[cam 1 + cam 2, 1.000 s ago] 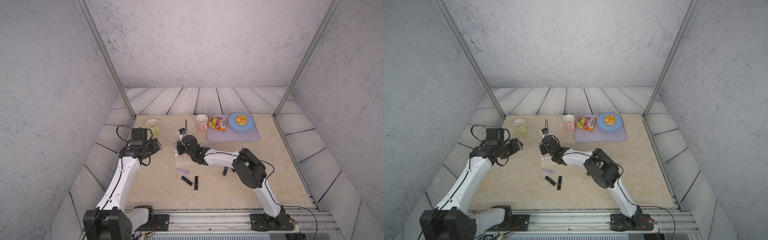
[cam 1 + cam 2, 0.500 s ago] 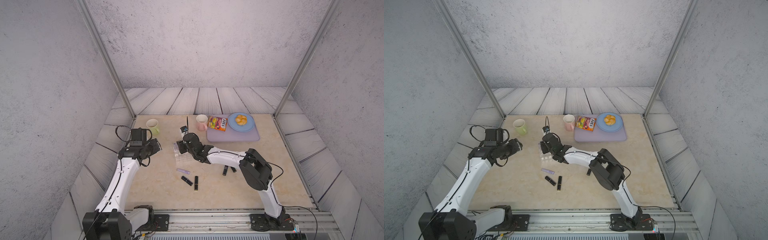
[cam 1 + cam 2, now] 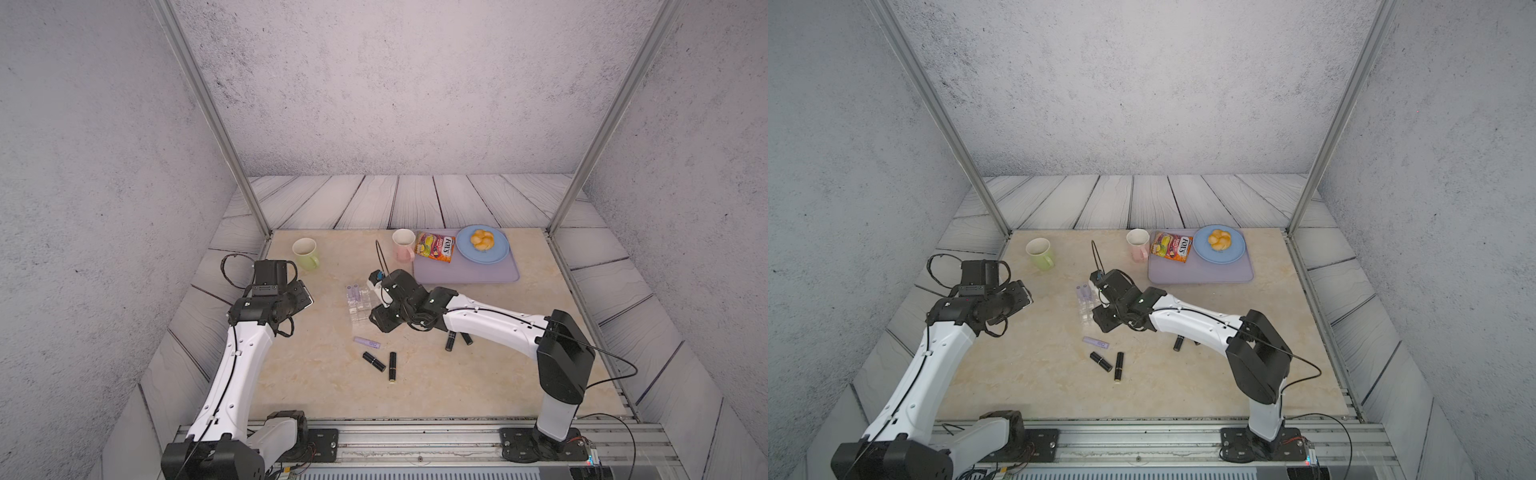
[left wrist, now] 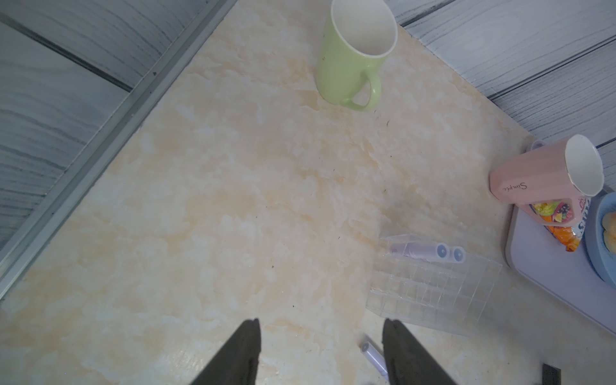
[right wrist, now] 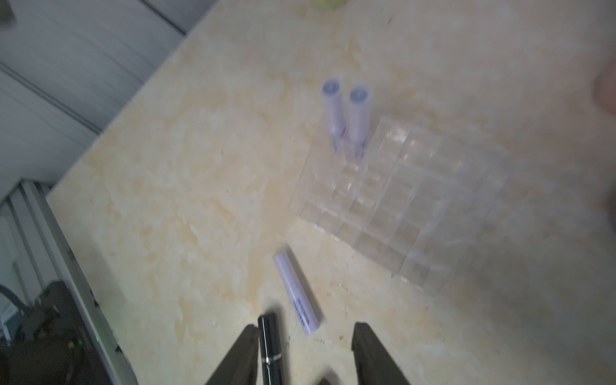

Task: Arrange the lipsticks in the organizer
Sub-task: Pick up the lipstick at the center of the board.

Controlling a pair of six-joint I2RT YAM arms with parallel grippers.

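We see the organizer point(image 3: 360, 309), a clear acrylic tray gridded into square cells, sitting on the pale marbled tabletop point(image 3: 316, 374) toward 9 o'clock from the table's middle. Two standing lilac tubes point(image 3: 353, 292), slim matte cylinders with round caps, are upright side by side in cells at its 11 o'clock corner. A third lilac tube point(image 3: 367, 342), with printed lettering along its side, lies flat near the organizer at 6 o'clock. Further toward 6 o'clock lie a slanted black tube point(image 3: 374, 361) and a straight black tube point(image 3: 392, 366), both glossy. Two more black tubes point(image 3: 449, 341) lie at 4 o'clock, partly under the right arm point(image 3: 490, 324).

The left arm point(image 3: 245, 353) rises from its base at 7 o'clock and bends toward 3 o'clock. It carries the left gripper point(image 4: 320, 353) above bare table, well apart from the organizer at its 9 o'clock. Its fingers point(image 4: 246, 350) are spread wide with nothing between them.

The right arm reaches low from 5 o'clock toward 10 o'clock, and the right gripper point(image 5: 305, 353) hangs just beside the organizer's 4 o'clock corner. That wrist view is blurred, yet we can see its fingers point(image 5: 370, 353) parted and gripping nothing. The slanted black tube shows right beside one of them.
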